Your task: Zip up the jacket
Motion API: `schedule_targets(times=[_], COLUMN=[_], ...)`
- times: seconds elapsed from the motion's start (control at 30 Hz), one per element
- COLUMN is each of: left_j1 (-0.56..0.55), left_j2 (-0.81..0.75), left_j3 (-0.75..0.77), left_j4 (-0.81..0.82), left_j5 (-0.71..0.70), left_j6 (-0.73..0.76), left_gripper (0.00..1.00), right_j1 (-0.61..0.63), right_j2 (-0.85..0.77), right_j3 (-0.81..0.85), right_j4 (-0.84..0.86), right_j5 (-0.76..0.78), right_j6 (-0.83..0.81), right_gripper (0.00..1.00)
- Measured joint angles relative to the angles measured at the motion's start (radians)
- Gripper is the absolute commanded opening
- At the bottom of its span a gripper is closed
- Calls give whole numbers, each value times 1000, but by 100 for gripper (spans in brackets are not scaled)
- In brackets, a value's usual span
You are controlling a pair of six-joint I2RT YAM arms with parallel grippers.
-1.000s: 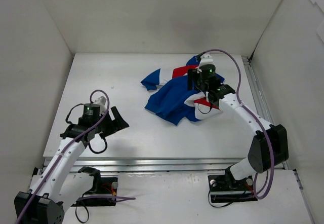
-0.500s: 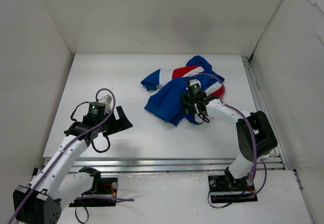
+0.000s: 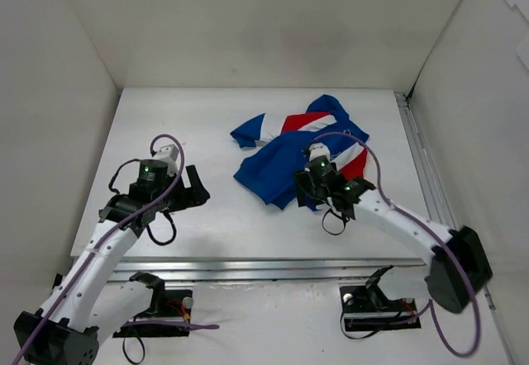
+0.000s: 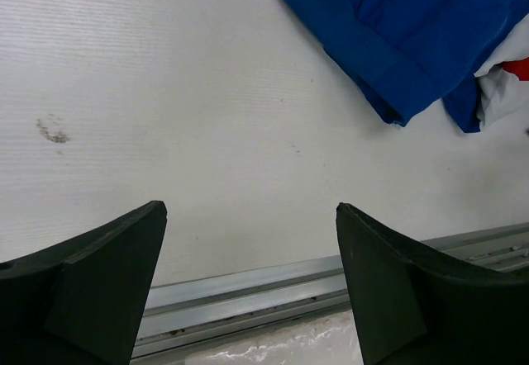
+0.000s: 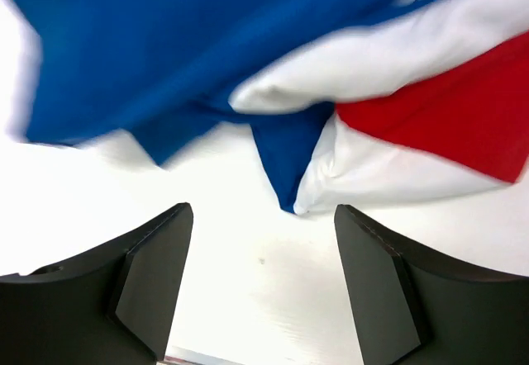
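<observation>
robot lab cell: white enclosure walls (image 3: 248,26), white table (image 3: 165,125), aluminium rails (image 3: 273,270)

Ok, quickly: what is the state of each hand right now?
Left hand: open, holding nothing, above the table.
Right hand: open, holding nothing, at the jacket edge.

The jacket (image 3: 277,163) lies crumpled on the table (image 3: 190,125), in its right half and toward the far side. It is mostly royal blue, bunched into an uneven heap rather than spread flat. One sleeve (image 3: 252,127) reaches out to the left at the far edge of the heap, blue at the cuff with white and red bands further in. More red and white panels show along the heap's right side. The near edge is a folded blue hem that rests flat on the table, beside a small blue point of cloth and a white fold. The zipper cannot be made out among the folds.
</observation>
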Motion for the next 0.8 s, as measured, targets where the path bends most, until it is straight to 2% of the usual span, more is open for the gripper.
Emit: schedule_targets(times=[0.13,0.17,0.2,0.23,0.3,0.37,0.47,0.5,0.8], left_j1=[-6,-6,-7,-8,-8,-8,-10,-11,-11], left_j2=[-32,-40,-49,-62,-101,-165,-272,-312,-558], left_j3=[52,69,88,106,131,134,134,131,66], left_j4=[-53,-67,-81,-92,-108,-116,-130,-129,-129], left_j5=[-69,-87,-108,-133,-185,-245,-330,-359,-561], left_j6=[35,45,57,65,86,103,126,133,137], left_gripper=[81,89,90,97,99,99,99,99,99], right_j1=[39,38,37,37,37,38,38,38,46], right_j2=[-324,-398,-466,-531,-634,-711,-801,-826,-1052], right_j3=[-4,-7,-10,-14,-29,-51,-90,-100,-173], right_j4=[4,7,7,7,8,8,-10,-14,-25], right_j5=[84,108,132,155,198,240,300,317,458], right_j6=[3,2,2,2,2,9,21,24,73], right_gripper=[72,73,79,79,82,83,90,97,98])
